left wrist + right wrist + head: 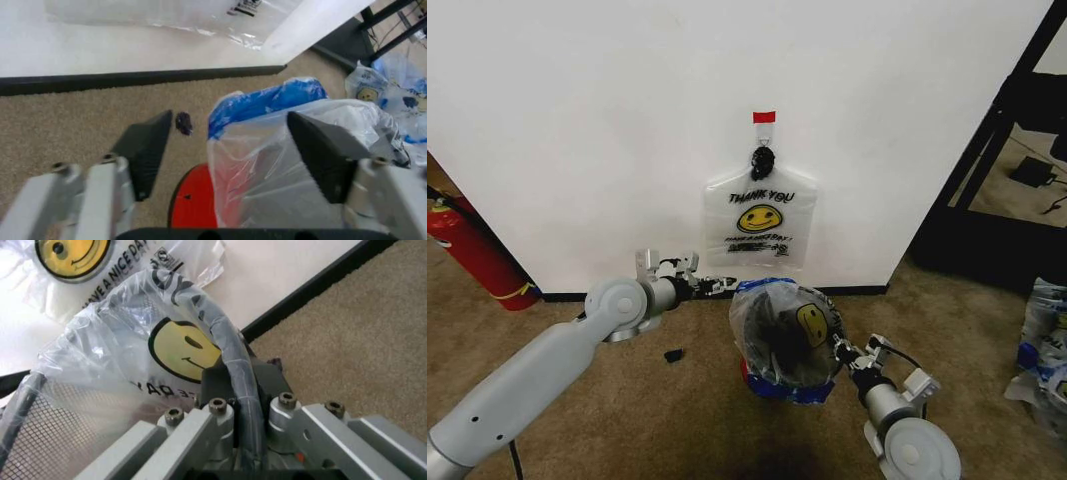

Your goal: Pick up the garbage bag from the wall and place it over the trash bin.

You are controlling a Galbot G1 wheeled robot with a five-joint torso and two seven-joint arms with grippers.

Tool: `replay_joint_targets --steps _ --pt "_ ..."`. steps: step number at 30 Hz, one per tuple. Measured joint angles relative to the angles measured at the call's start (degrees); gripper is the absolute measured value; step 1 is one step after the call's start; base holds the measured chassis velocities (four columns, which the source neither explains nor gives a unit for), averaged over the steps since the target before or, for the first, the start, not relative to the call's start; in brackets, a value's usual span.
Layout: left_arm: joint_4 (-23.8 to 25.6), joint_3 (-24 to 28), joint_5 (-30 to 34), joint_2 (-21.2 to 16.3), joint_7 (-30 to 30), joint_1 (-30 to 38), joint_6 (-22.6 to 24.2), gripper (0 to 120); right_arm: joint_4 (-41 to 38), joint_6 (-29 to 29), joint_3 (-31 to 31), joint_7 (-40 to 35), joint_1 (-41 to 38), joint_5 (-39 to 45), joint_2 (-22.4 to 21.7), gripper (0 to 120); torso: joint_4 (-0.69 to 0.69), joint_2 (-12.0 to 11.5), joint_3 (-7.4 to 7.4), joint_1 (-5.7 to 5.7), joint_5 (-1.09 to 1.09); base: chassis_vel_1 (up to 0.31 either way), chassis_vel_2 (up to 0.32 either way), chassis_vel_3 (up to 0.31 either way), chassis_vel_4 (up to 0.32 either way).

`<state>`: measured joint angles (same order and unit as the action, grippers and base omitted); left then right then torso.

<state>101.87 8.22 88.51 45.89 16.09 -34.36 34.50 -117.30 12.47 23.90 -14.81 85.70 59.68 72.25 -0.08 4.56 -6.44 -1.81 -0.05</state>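
A garbage bag (762, 215) with a yellow smiley and "THANK YOU" print hangs from a black hook (763, 157) on the white wall (607, 120), under a red tape piece (764, 117). A second such bag (799, 318) is draped over the trash bin (777, 350) on the carpet. Its blue tape strip (267, 102) lies along the rim. My left gripper (719, 286) is open beside the bin's far left side, its fingers (143, 150) apart at the bag's edge (267, 165). My right gripper (842, 350) is shut on the bagged rim (233, 360) at the bin's right side.
A red fire extinguisher (477, 255) leans at the wall on the left. A small dark scrap (673, 354) lies on the carpet left of the bin. A black shelf frame (997, 130) stands at the right, with a pile of crumpled clear plastic bags on the floor.
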Motion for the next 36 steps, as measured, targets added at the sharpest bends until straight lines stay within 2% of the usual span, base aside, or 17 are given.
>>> replay_joint_targets --steps 7,17,22,24,25,36 --pt "-1.58 0.49 -2.19 0.54 -2.76 0.67 -0.02 98 -0.13 0.47 -0.42 -0.26 -0.54 0.88 -0.91 0 0.0 0.0 0.0 0.0 0.0 0.0 0.0 0.0 0.0" --pt "-4.7 1.41 -4.61 1.9 -5.47 1.44 -0.14 91 -0.69 1.0 -0.83 -0.64 -0.81 2.12 -1.31 0 0.0 0.0 0.0 0.0 0.0 0.0 0.0 0.0 0.0" --pt "-5.7 1.55 -5.2 2.16 -5.99 1.26 -0.19 74 -0.7 1.16 -0.94 -0.87 -0.92 2.36 -1.56 0 0.0 0.0 0.0 0.0 0.0 0.0 0.0 0.0 0.0" --pt "-5.62 1.59 -5.24 2.14 -6.11 1.09 -0.2 63 -0.7 1.24 -0.95 -1.0 -0.98 2.42 -1.64 0 0.0 0.0 0.0 0.0 0.0 0.0 0.0 0.0 0.0" --pt "-5.62 1.59 -5.24 2.14 -6.11 1.09 -0.2 63 -0.7 1.24 -0.95 -1.0 -0.98 2.42 -1.64 0 0.0 0.0 0.0 0.0 0.0 0.0 0.0 0.0 0.0" --pt "-4.67 2.42 -6.21 3.03 -5.66 0.83 -1.24 23 -0.83 1.54 -1.01 -1.69 -1.25 2.83 -1.71 0 0.0 0.0 0.0 0.0 -0.01 0.0 0.0 0.0 0.0"
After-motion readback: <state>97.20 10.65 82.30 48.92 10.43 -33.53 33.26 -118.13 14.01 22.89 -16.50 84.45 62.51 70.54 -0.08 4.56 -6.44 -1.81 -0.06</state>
